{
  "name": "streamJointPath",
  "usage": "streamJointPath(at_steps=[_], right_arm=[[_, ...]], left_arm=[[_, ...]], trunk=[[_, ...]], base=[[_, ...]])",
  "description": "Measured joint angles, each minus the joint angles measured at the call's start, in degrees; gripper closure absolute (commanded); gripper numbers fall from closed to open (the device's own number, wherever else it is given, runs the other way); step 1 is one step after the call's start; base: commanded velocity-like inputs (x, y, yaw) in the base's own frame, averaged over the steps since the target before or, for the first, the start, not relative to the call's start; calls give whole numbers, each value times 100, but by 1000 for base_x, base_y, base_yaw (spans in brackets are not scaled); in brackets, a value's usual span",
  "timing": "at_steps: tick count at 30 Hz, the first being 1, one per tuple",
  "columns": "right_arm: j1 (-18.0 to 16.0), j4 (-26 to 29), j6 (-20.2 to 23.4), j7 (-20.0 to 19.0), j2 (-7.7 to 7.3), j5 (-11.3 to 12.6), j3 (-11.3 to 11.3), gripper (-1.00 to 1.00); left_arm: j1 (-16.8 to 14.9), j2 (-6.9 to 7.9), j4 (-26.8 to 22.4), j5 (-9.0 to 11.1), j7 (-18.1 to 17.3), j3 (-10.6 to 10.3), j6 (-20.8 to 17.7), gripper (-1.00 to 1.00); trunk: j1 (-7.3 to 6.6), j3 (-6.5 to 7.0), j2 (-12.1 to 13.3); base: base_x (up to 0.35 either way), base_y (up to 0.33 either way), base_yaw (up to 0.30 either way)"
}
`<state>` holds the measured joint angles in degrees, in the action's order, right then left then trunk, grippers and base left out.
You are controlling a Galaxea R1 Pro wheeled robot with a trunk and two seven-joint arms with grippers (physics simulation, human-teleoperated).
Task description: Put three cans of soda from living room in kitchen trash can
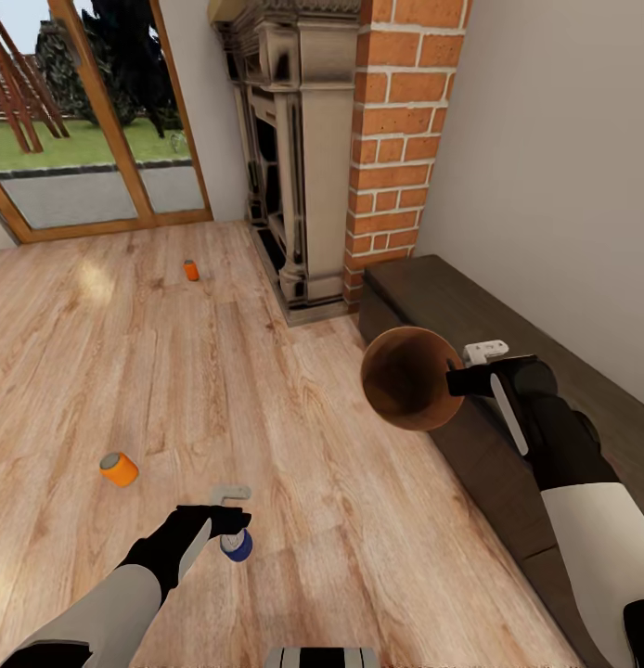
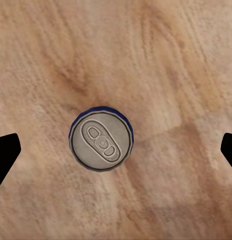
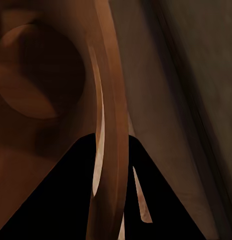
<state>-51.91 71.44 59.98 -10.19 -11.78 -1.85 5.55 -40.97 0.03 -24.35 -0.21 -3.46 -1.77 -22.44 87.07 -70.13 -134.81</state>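
Blue-sided and silver-topped, one soda can stands upright on the wood floor directly under the left pincer, whose fingers are spread wide on either side, not touching it. Further left lies an orange can; another orange can stands near the fireplace. Above the dark cabinet, the right pincer clamps the trash can's rim.
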Motion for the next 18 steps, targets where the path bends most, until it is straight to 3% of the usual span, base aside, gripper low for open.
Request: streamJointPath(at_steps=[18], right_arm=[[1,-27,0,2,-3,1,67,100]], left_arm=[[1,6,-9,12,-3,1,2,-100]], trunk=[[0,-160,0]], base=[[26,40,0]])
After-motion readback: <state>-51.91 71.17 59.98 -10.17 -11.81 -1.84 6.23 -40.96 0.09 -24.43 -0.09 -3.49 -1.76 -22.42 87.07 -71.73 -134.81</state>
